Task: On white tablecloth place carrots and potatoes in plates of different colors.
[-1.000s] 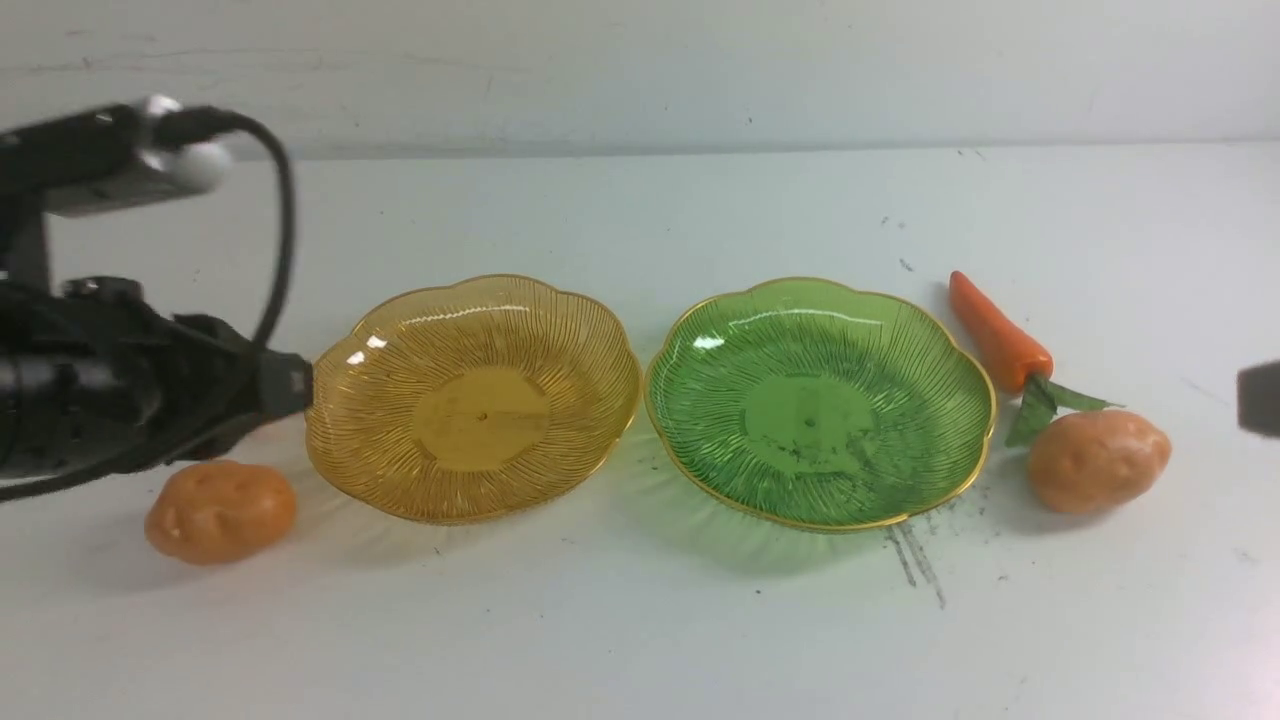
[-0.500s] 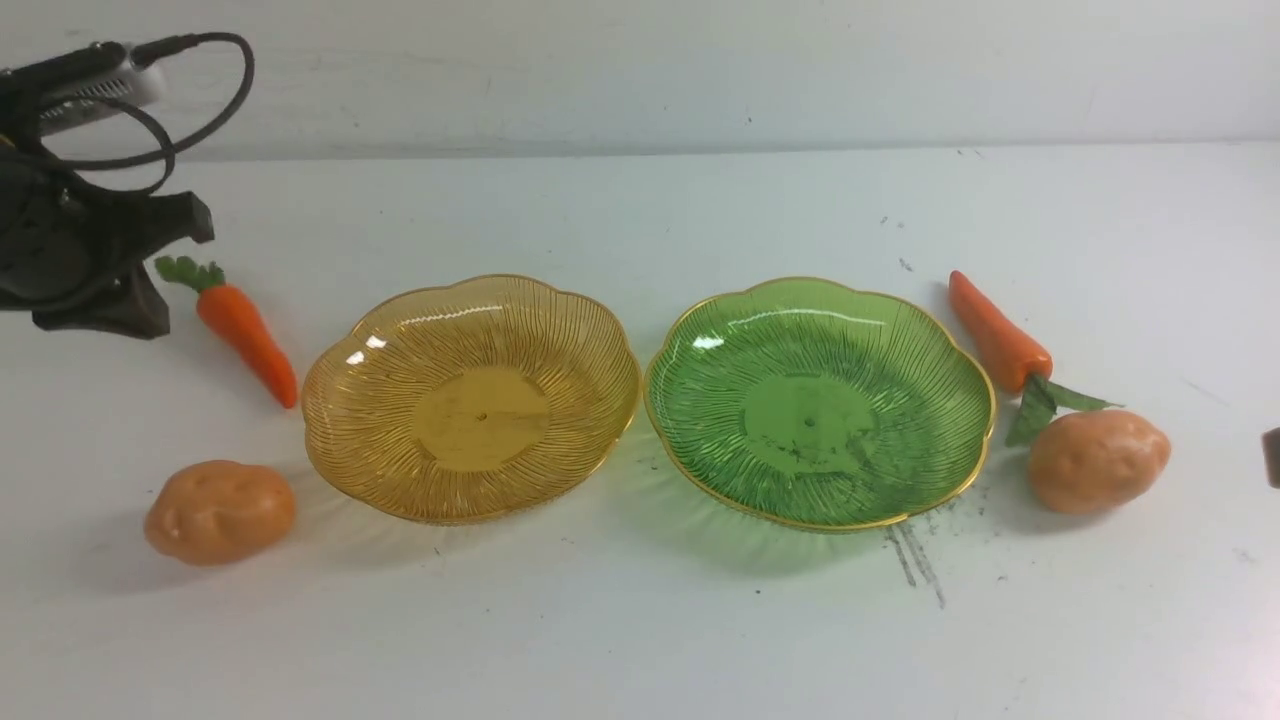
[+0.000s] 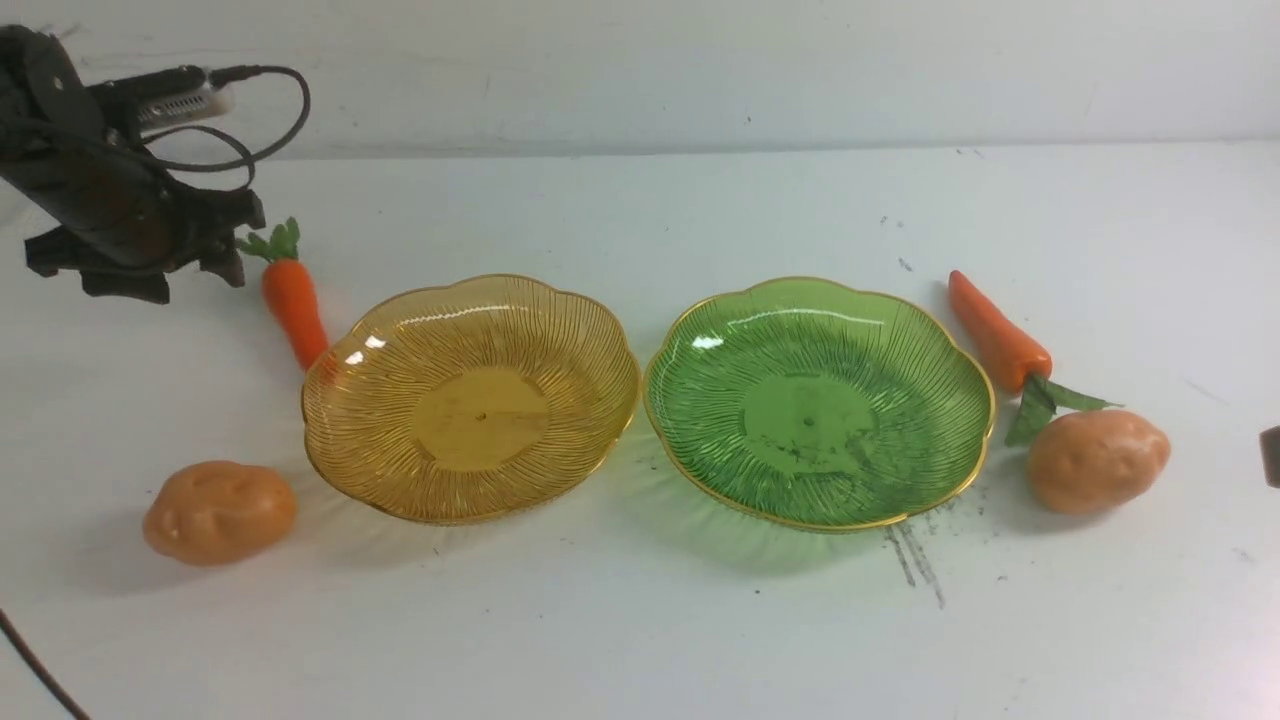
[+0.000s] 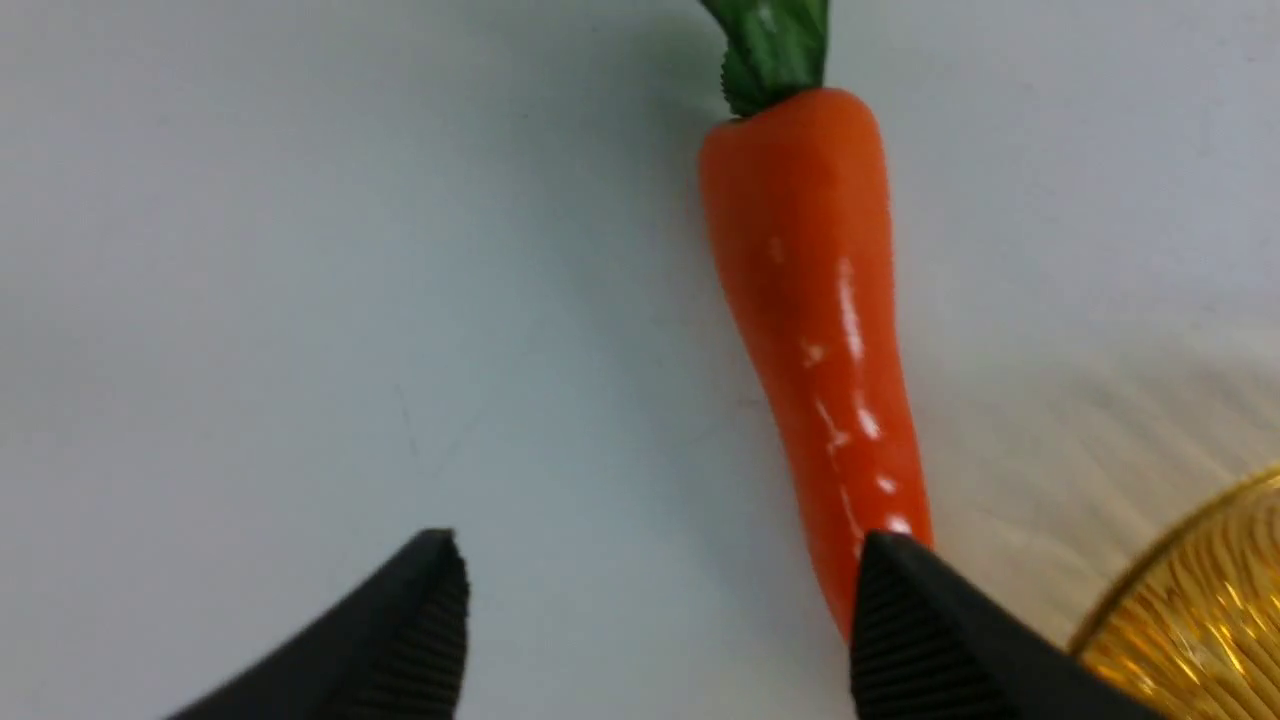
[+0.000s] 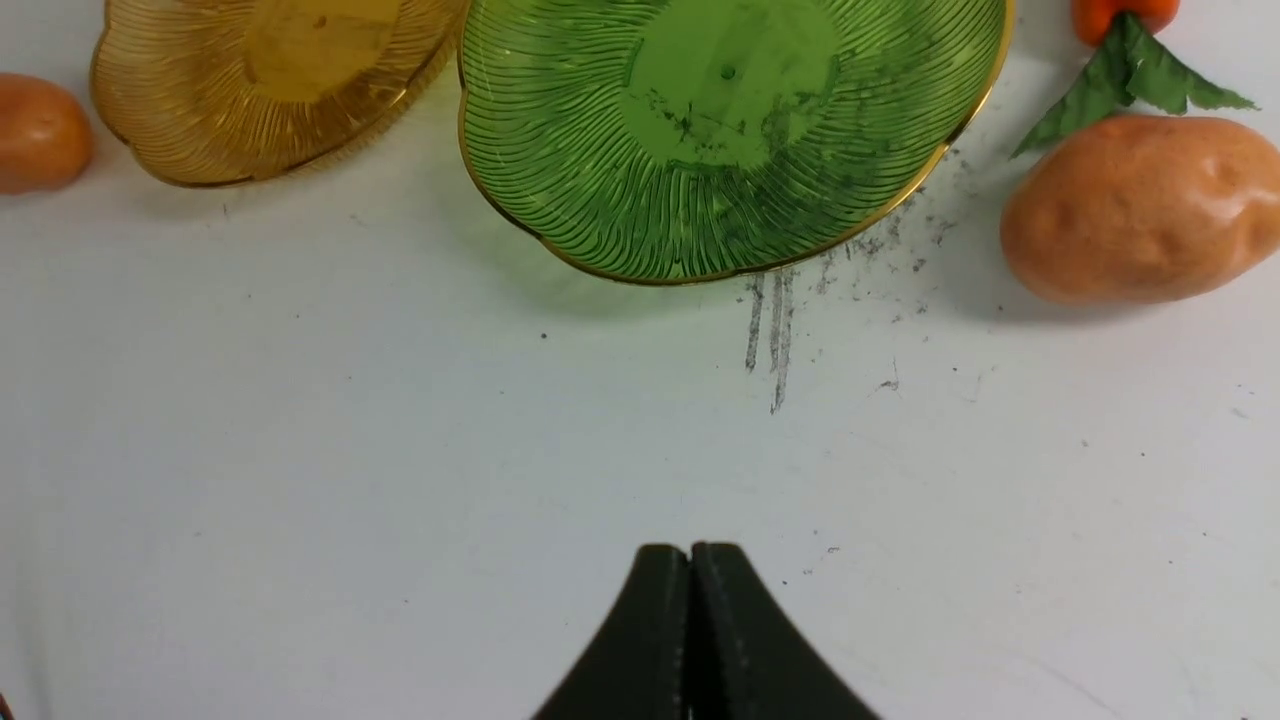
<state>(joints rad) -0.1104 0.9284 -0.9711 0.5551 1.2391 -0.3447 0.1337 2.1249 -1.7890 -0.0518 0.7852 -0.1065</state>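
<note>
On the white tablecloth (image 3: 600, 640) an amber plate (image 3: 400, 470) and a green plate (image 3: 900, 480) stand side by side, both empty. One carrot (image 3: 293, 300) lies at the far left, its tip at the amber plate's rim. My left gripper (image 3: 165, 275) hovers just left of it, open. In the left wrist view one fingertip (image 4: 900, 620) overlaps the tip of that carrot (image 4: 810, 330), and nothing sits between the fingers. A second carrot (image 3: 1000, 335) and a potato (image 3: 1098, 460) lie right of the green plate. Another potato (image 3: 220, 510) lies front left. My right gripper (image 5: 690, 560) is shut and empty.
Grey scuff streaks (image 3: 915, 560) mark the cloth in front of the green plate. A white wall (image 3: 640, 70) bounds the far side. Only a dark sliver of my right arm (image 3: 1272, 455) shows at the right edge of the front view.
My left arm swung back and down to the far left and its jaws opened. The left carrot came into view and turned, its tip now at the amber plate. The right gripper barely moved.
</note>
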